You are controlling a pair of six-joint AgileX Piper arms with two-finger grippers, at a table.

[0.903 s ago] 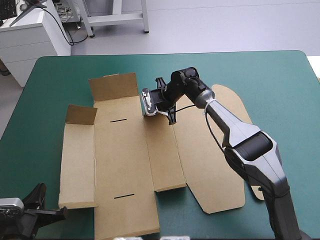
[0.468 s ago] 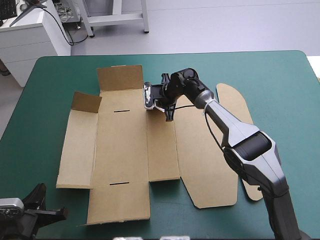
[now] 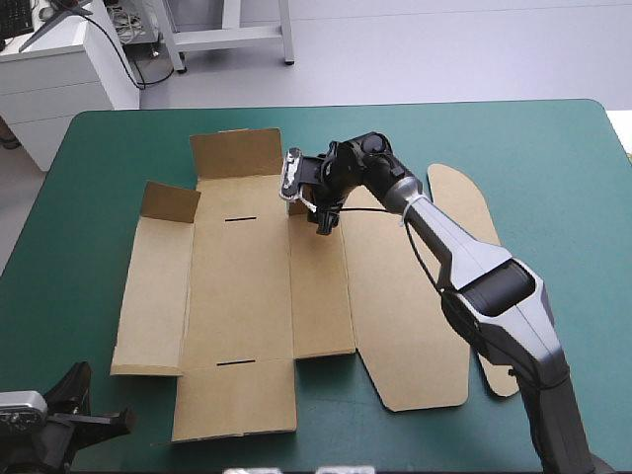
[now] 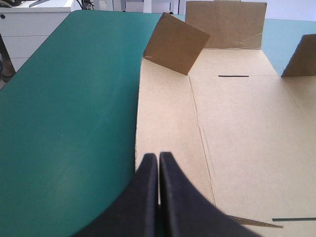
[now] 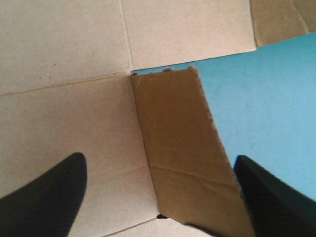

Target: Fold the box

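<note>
Brown box (image 3: 247,296) lies mostly flat on the teal-green tabletop (image 3: 553,178). Right end effector (image 5: 158,159) is spread wide and empty, with a far-edge flap (image 5: 182,148) between its fingers. Left end effector (image 4: 158,157) is closed and empty. The board looks light and stiff, so grip flap edges.

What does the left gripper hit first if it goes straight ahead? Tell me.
Probably the box: the left gripper, jaws shut, points along its flat left panel toward the raised flap. Level travel would meet the flap first; angled down, the panel. Its height is unclear.
</note>
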